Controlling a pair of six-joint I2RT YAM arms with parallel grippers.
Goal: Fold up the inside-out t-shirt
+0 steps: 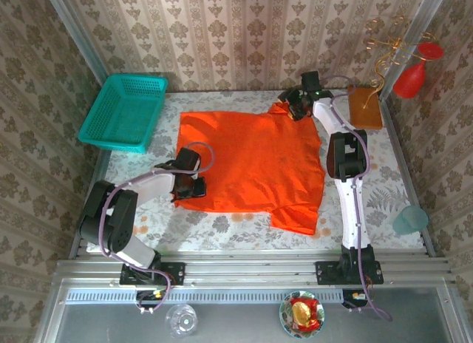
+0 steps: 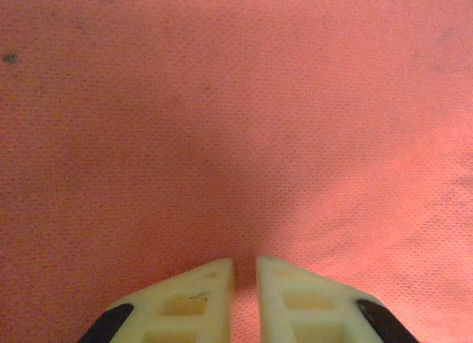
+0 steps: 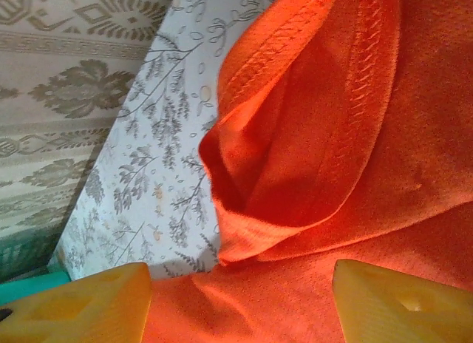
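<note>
The table (image 1: 222,226), covered in a pale floral cloth, carries the inside-out t-shirt (image 1: 251,158) spread flat across its middle, bright orange-red and lightly wrinkled. One sleeve points to the far right corner and the other to the near right. The teal basket (image 1: 94,110) sits at the far left, well apart from the shirt.

The left arm bends in from the near left, and the left gripper (image 1: 192,186) rests on the shirt's near left edge. In the left wrist view its pale fingers (image 2: 203,284) are drawn almost together with only a thin slit between them, pressed close against the cloth (image 2: 236,121). Whether a fold is caught in that slit I cannot tell.

The right arm reaches to the far right, with the right gripper (image 1: 294,106) at the far sleeve. In the right wrist view its yellow fingers (image 3: 96,302) stand wide apart, and the rumpled sleeve (image 3: 310,136), its stitching showing, lies between and beyond them without being pinched.

A flat brown block (image 1: 364,108) lies just beside that gripper, a glossy red vase (image 1: 410,78) stands behind it, and a small teal cup (image 1: 409,219) sits at the near right edge
</note>
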